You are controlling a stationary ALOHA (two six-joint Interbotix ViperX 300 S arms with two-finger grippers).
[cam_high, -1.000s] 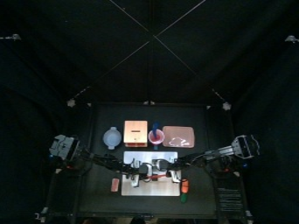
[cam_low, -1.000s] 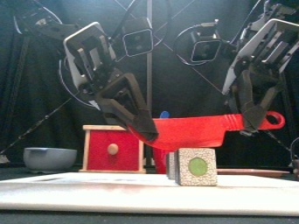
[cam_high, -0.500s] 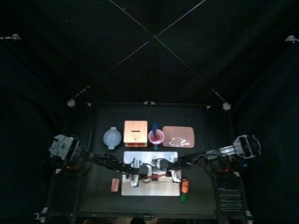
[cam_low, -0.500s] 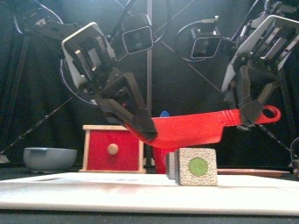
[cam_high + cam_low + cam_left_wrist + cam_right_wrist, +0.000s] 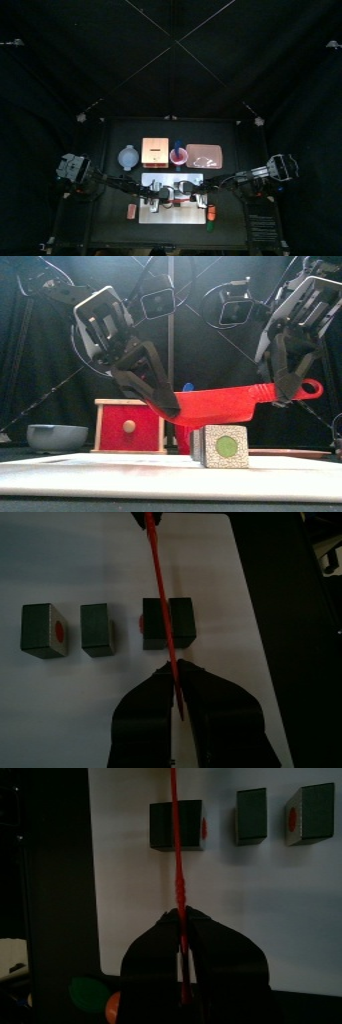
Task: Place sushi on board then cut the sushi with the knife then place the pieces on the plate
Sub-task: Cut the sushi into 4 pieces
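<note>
Front view: knife's barely budged

Both hands are clamped shut on the red knife [image 5: 221,406], left hand [image 5: 158,396] at the blade end and right hand [image 5: 281,388] at the handle. It's level, right over the sushi [image 5: 225,446] on the white board [image 5: 80,471]. Basically no shift from a second ago, so I'd guess the next cut hasn't started. Two slices [image 5: 95,628] already sit apart.

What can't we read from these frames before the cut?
- Front view: the near sushi block hides the other pieces behind it.
- Front view: whether the red knife touches the sushi block; no gap can be resolved.
- Top view: sushi block and red knife are too small, under the left gripper and right gripper.
</note>
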